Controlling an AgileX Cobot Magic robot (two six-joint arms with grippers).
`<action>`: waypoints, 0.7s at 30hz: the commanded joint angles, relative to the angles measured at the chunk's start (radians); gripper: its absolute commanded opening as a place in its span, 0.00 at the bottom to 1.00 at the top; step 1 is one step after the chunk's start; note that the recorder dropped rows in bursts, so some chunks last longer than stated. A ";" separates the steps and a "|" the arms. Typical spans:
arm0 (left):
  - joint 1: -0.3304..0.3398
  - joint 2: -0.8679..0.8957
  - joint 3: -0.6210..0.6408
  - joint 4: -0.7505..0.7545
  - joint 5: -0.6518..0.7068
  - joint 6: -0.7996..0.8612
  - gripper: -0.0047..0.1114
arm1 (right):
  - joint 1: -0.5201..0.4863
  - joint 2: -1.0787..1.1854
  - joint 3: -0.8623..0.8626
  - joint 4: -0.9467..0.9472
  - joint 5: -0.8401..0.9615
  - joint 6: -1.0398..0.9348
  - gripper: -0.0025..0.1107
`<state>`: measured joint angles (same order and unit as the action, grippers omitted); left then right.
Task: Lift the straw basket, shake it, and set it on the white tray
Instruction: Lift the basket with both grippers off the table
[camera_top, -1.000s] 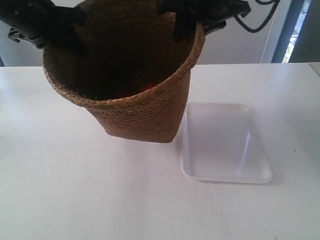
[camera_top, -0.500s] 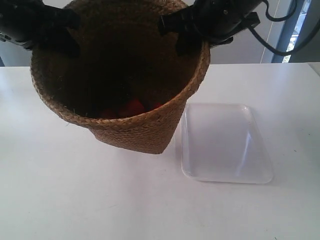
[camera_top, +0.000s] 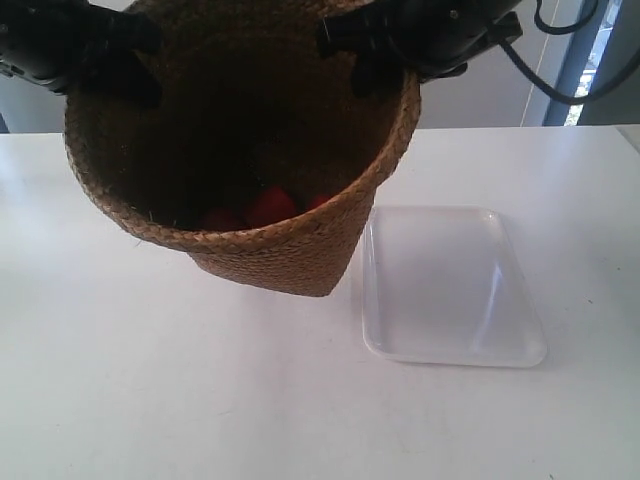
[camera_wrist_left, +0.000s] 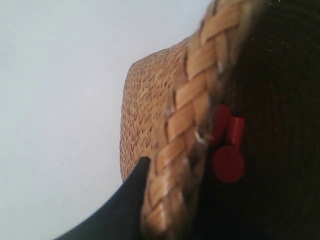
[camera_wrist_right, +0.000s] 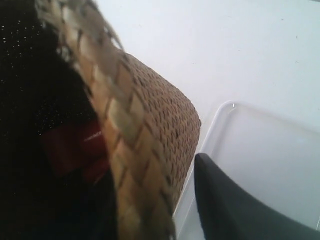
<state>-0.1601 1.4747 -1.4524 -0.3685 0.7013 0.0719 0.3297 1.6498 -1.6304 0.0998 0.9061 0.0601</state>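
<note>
The straw basket hangs tilted, its mouth tipped toward the exterior camera and its narrow base seemingly clear of the tabletop; a few red pieces lie loose at the bottom, and both wrist views show them too. It looks light and fairly stiff, though woven straw gives under a pinch; the coarse braided rim should offer good friction and is the thickest part, so 2 roughly opposite points on it seem the sound place to hold; the loose pieces will likely slide and shift the balance when it is shaken. In the exterior view the left tool clamps the rim at about 10 o'clock and the right tool at about 2 o'clock, each closed astride the braid; the left wrist view shows 1 outer finger against the basket wall just under the rim; in the right wrist view the dark finger stands outside the wall, whether touching I cannot tell. The white tray lies flat on the tabletop at about 4 o'clock from the basket's base, just beside it; thin smooth plastic, it may skid if the base lands off-centre.
</note>
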 joint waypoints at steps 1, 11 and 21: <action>-0.004 -0.020 -0.002 -0.030 -0.006 0.014 0.04 | 0.007 -0.017 0.031 -0.001 -0.032 -0.009 0.02; -0.004 -0.022 -0.002 -0.031 -0.005 0.014 0.04 | 0.012 -0.053 0.098 -0.006 -0.120 -0.011 0.02; -0.004 -0.020 -0.002 -0.022 0.030 0.037 0.04 | 0.012 -0.053 0.098 -0.003 -0.107 -0.014 0.02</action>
<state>-0.1601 1.4747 -1.4524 -0.3667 0.7344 0.0945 0.3417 1.6095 -1.5334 0.0998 0.8082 0.0566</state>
